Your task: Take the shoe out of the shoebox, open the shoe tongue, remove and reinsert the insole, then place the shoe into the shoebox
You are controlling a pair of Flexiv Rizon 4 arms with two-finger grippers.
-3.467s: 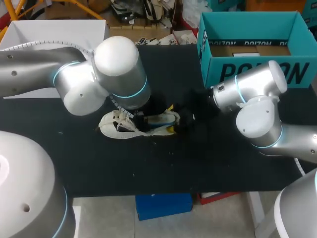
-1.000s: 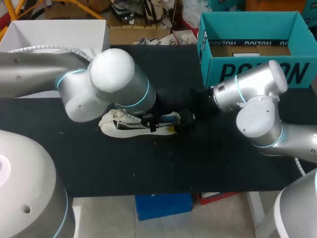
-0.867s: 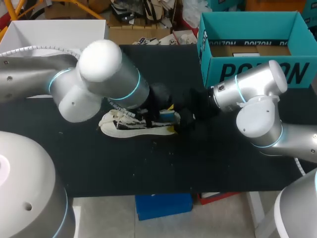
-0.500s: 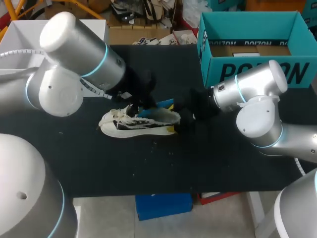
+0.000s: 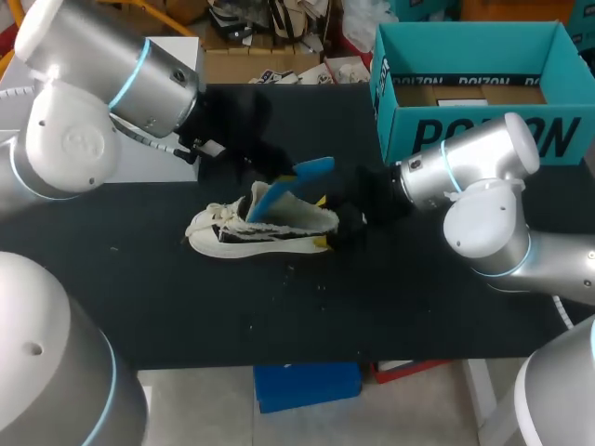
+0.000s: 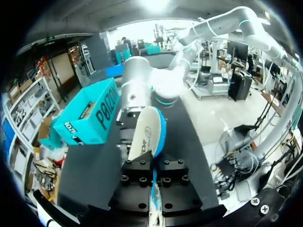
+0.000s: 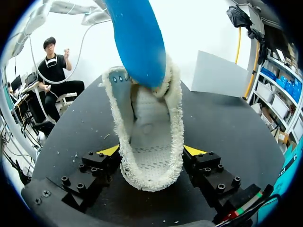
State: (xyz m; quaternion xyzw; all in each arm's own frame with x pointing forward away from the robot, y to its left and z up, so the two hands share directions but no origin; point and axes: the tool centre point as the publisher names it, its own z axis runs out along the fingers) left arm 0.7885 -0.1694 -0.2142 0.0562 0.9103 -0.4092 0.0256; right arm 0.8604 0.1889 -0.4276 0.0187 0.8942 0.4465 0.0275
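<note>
A white shoe point(image 5: 244, 229) stands upright on the black table point(image 5: 307, 307), toe to the left. My right gripper point(image 5: 337, 223) is shut on its heel point(image 7: 151, 156), a yellow-tipped finger point(image 7: 108, 150) against each side. My left gripper point(image 5: 277, 171) hovers above the shoe's opening, shut on the blue insole point(image 5: 290, 182). The insole stands partly drawn out, its lower end still in the shoe. Seen from the left wrist, the insole point(image 6: 147, 132) sticks out ahead of the left gripper point(image 6: 152, 163), pale side showing. The teal shoebox point(image 5: 474, 93) stands open at the back right.
A white box point(image 5: 102, 60) sits at the table's back left, behind my left arm. Small crumbs dot the black table in front of the shoe. The shoebox point(image 6: 90, 113) is also in the left wrist view, to the left of my right arm.
My left gripper has risen and drawn back to the left, pulling the blue insole up out of the shoe. The right gripper has stayed on the heel.
</note>
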